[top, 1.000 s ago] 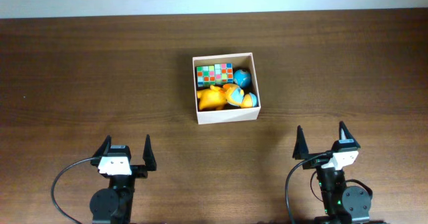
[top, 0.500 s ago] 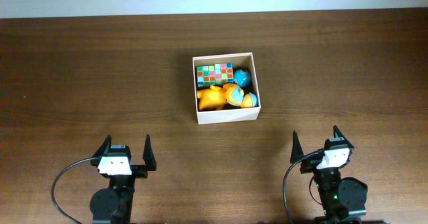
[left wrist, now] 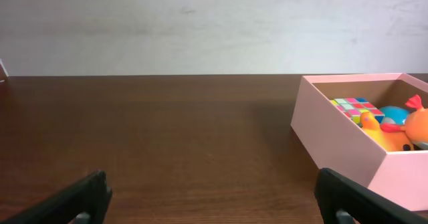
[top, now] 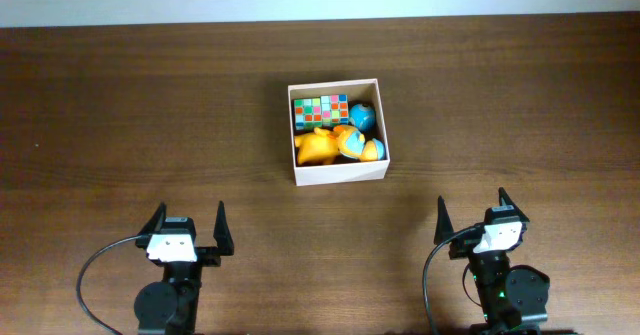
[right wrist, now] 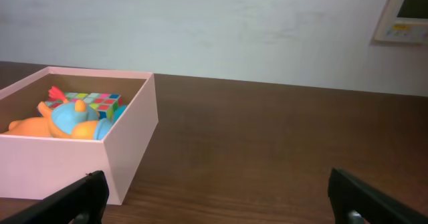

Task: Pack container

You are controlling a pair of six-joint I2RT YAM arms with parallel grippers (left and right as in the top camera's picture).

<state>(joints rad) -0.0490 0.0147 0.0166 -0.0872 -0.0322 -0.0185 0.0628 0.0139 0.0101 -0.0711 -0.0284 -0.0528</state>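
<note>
Two grippers at the near edge of the table (top: 150, 105), both empty with jaws spread wide: left gripper (top: 189, 215) near-left, right gripper (top: 472, 207) near-right. Container (top: 340, 172): cream-walled square box, farther back, between the two, well apart from each. Contents: multicoloured checkered cube (top: 320, 108) along the far wall; blue ball (top: 362, 114) far right; orange toy (top: 316, 147) near side.

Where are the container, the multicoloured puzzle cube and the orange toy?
container (top: 340, 172), overhead view, on its near wall.
multicoloured puzzle cube (top: 320, 109), overhead view, on its top face.
orange toy (top: 316, 148), overhead view, on its body.
</note>
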